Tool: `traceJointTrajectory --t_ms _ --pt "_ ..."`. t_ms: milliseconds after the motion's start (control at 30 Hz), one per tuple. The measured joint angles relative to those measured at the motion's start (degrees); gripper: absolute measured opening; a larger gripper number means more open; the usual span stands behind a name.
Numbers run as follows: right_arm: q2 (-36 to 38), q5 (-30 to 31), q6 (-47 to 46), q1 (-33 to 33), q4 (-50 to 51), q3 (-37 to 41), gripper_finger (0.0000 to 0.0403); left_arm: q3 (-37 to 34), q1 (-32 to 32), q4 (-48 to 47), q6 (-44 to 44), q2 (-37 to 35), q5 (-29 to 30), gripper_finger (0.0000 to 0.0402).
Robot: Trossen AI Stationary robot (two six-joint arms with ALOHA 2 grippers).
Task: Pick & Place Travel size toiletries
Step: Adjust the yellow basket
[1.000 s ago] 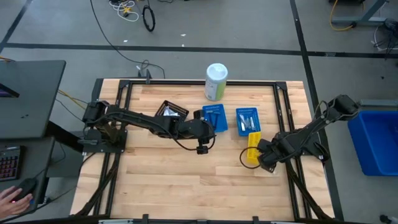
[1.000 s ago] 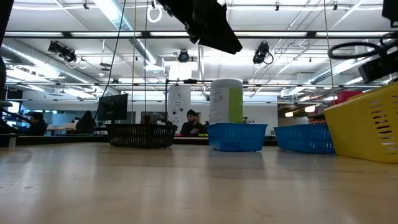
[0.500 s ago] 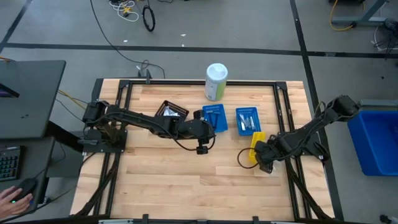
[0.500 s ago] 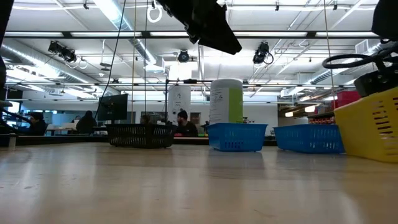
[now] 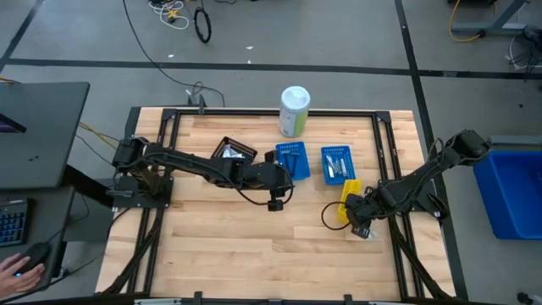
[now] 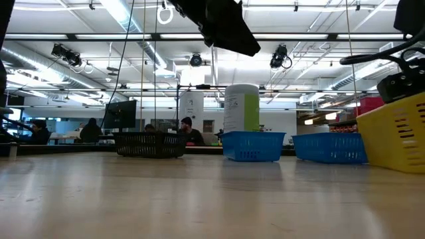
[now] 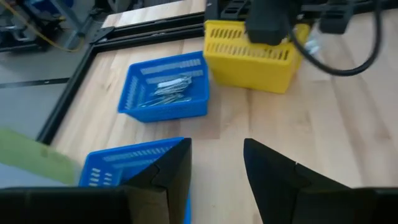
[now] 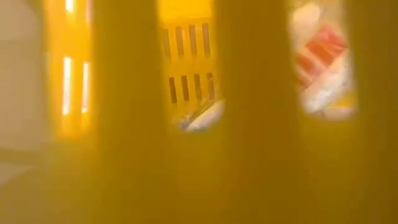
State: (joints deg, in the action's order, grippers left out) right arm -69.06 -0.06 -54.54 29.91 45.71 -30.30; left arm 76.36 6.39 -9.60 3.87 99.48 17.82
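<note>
A yellow slatted bin stands on the table toward its right side. My right gripper sits right over its rim. In the right wrist view the bin's slats fill the picture, and behind them lie a red-and-white toiletry and a white one. Two blue bins stand at mid-table; one holds several pale slim toiletries. My left gripper hangs open above the table, next to the other blue bin.
A tall white-and-green canister stands at the far edge. A black bin sits left of the blue bins. The near half of the wooden table is bare. People sit in the room beyond the table.
My right gripper has sunk a little over the yellow bin. The bin was tipped toward the table's left with its slatted side showing from above. It now stands more upright and has shifted slightly toward the right edge.
</note>
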Motion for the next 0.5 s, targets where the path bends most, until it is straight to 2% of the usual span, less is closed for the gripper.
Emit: traceJointTrajectory --t_ms 300,500 --pt "0.0 1.5 -1.6 0.0 -1.2 -0.2 0.0032 0.0 0.0 0.1 -0.8 0.0 -1.4 0.0153" --pt "0.0 1.8 -1.9 0.0 -1.2 -2.2 0.0026 0.0 -0.7 1.9 -5.0 0.9 -2.2 0.0153"
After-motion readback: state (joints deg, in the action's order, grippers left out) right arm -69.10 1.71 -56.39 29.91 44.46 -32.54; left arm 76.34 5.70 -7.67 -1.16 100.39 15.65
